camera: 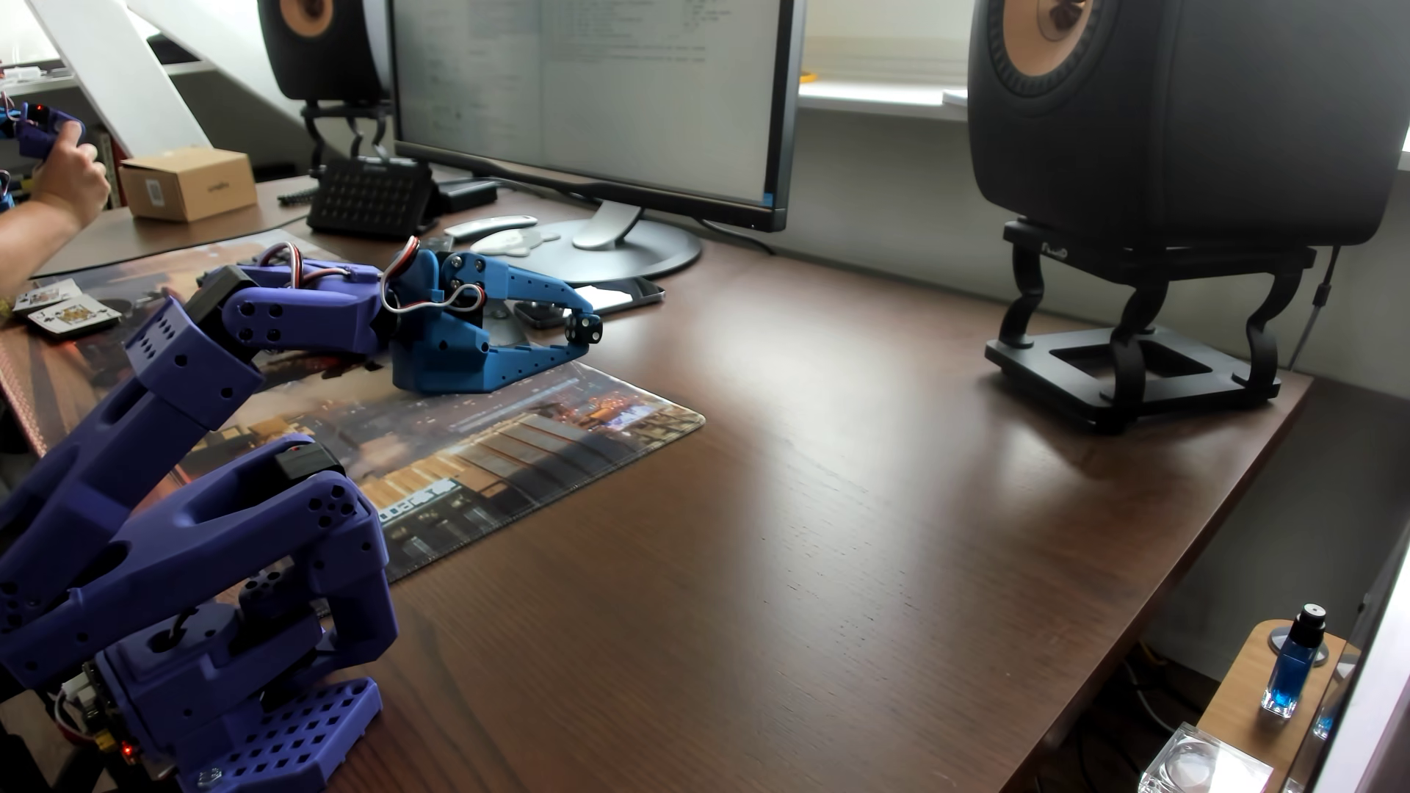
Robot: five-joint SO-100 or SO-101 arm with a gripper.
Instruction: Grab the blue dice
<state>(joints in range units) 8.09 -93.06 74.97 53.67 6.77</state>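
The blue dice [584, 329] is a very dark cube with white pips. It sits between the tips of my blue gripper [584, 329], held a little above the printed desk mat [534, 435]. The upper finger [534, 286] comes down onto its top and the lower finger [534, 358] presses from below. The gripper is shut on the dice. My purple arm [191, 366] reaches from its base [252, 724] at the lower left toward the middle of the desk.
A monitor [595, 99] on its round stand [610, 244] and a phone [622, 293] lie just behind the gripper. A speaker on a black stand [1129, 366] is at the right. Playing cards [65, 309], a cardboard box [187, 183] and a person's hand [69, 175] are at the left. A small bottle of blue liquid [1289, 671] stands off the desk, lower right.
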